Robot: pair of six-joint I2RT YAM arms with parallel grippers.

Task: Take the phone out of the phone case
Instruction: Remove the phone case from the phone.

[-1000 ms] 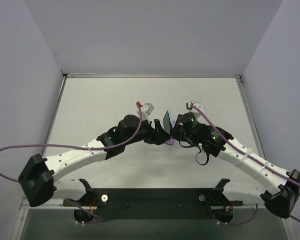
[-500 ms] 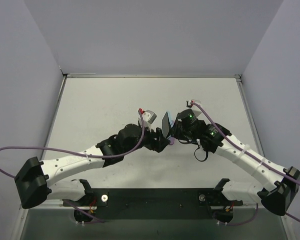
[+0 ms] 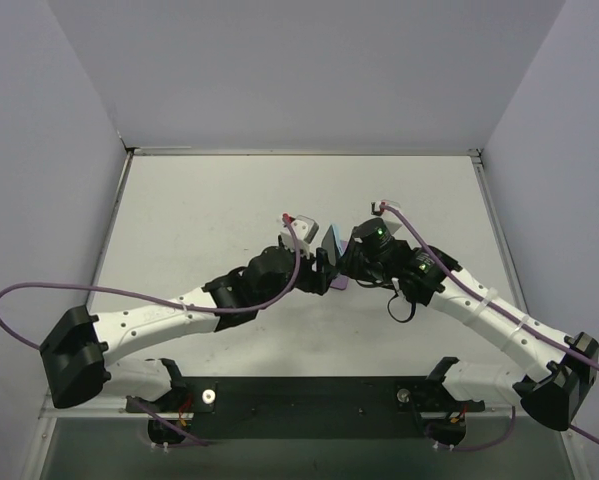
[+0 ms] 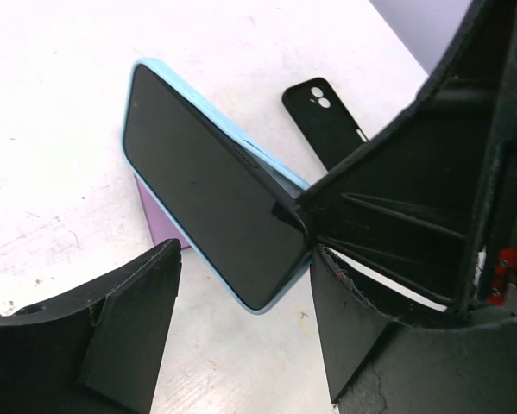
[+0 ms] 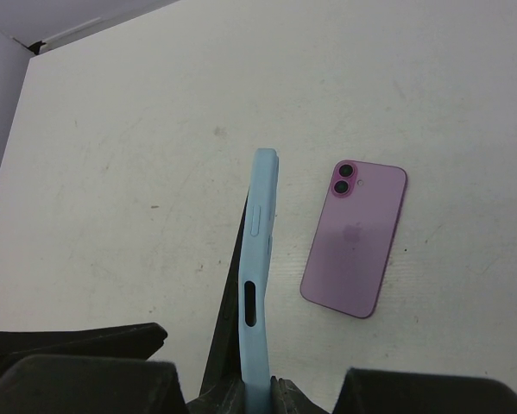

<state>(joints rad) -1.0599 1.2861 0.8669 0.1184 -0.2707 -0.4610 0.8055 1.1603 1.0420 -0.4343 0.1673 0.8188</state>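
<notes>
A phone with a black screen sits in a light blue case (image 4: 206, 181) and is held tilted up above the table. My right gripper (image 5: 267, 401) is shut on the case's lower edge (image 5: 258, 276), seen edge-on in the right wrist view. My left gripper (image 4: 245, 336) is open, its fingers (image 4: 129, 328) on either side of the phone's free lower corner without touching it. In the top view the phone (image 3: 331, 240) stands between the left gripper (image 3: 324, 268) and the right gripper (image 3: 347, 262) at mid-table.
A pink-purple phone (image 5: 355, 237) lies face down on the table just under the held phone; it also shows in the left wrist view (image 4: 159, 220). A black phone or case (image 4: 327, 121) lies flat farther off. Grey walls enclose the white table (image 3: 199, 210).
My left arm has turned its open gripper at the phone's lower corner. My right gripper has kept its hold on the phone.
</notes>
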